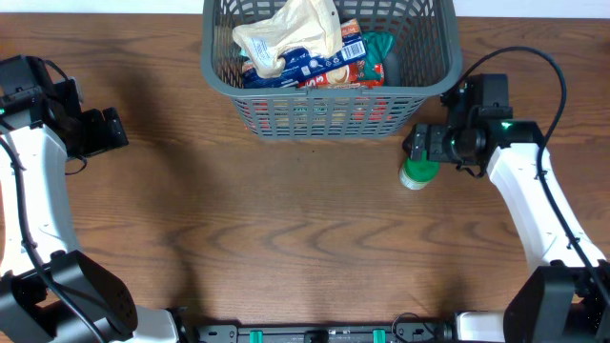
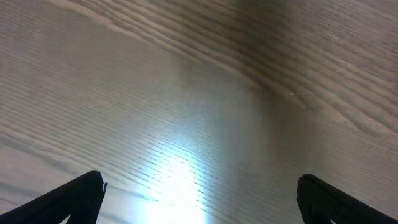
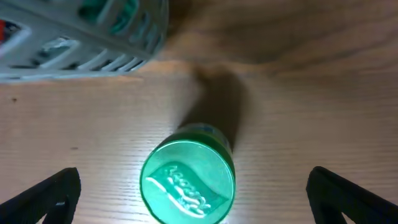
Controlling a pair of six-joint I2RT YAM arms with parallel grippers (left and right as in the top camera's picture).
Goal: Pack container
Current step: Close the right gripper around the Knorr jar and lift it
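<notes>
Brown wood-grain table point(image 1: 286, 229) w/ a small plastic jar, round green lid point(image 1: 417, 174) facing up, standing on its right side. Farther back: crumpled cream plastic bag point(image 1: 286, 33) atop a blue packet point(image 1: 300, 65) & a red barcode packet point(image 1: 351, 57), teal item point(image 1: 381, 46) beside.

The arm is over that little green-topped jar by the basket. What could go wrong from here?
The right gripper is open over the jar; closing off-centre could tip it or let it slip. The jar stands close to the container, so a finger might catch its lattice wall. Packets already pile up inside, so the jar may land unevenly.
</notes>
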